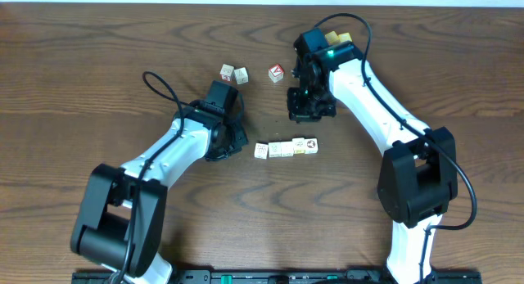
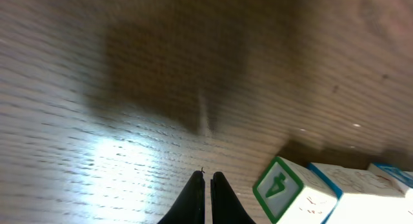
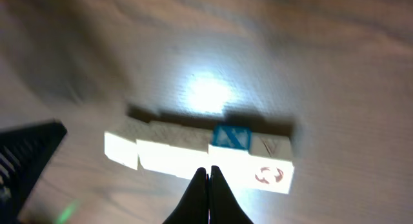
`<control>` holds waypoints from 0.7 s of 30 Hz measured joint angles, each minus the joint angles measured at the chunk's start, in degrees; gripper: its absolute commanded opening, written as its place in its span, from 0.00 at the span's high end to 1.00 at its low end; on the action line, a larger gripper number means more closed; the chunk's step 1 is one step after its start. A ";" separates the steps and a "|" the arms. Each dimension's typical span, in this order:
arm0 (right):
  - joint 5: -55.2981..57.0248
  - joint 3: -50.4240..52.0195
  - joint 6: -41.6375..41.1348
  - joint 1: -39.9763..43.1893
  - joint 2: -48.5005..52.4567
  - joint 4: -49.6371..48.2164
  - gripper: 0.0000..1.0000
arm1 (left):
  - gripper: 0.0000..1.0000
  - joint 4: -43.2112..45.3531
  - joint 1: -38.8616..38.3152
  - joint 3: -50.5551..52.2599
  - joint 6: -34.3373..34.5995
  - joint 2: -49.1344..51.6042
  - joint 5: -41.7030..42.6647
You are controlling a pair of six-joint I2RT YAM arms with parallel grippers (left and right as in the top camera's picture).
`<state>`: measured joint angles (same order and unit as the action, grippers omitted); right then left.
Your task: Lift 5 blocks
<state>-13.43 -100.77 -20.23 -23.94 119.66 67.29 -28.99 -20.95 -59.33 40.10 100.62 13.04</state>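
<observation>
The blocks (image 1: 286, 147) lie in a short row on the table (image 1: 98, 55), side by side and touching; none is lifted. The left pincer (image 2: 208, 182) is pressed together with nothing in it, just beside the green-framed end block (image 2: 279, 188). The right pincer (image 3: 208, 175) is also together and empty, and it hangs near the row's right part. A red-topped cube (image 1: 276, 72) stands well apart.
</observation>
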 measured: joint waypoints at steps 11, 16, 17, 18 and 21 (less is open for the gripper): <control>3.87 0.00 2.95 4.09 0.00 8.59 0.99 | 0.93 1.92 -2.38 0.00 -0.04 4.50 3.52; 5.42 0.09 5.46 9.84 0.00 11.30 0.99 | 0.93 3.37 -2.51 0.00 -0.09 4.50 3.61; 5.64 0.39 5.88 10.60 0.00 11.21 0.99 | 0.93 3.76 -2.51 0.00 -0.07 4.50 3.61; 5.84 0.92 6.29 11.04 0.00 10.80 0.99 | 0.93 3.93 -2.51 0.00 -0.04 4.50 3.67; 5.90 4.20 7.10 11.06 0.00 8.22 0.99 | 0.93 3.98 -2.56 0.00 -0.02 4.50 3.82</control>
<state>-7.53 -96.57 -13.13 -12.88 119.66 75.50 -25.02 -23.51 -59.33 40.07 105.12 16.86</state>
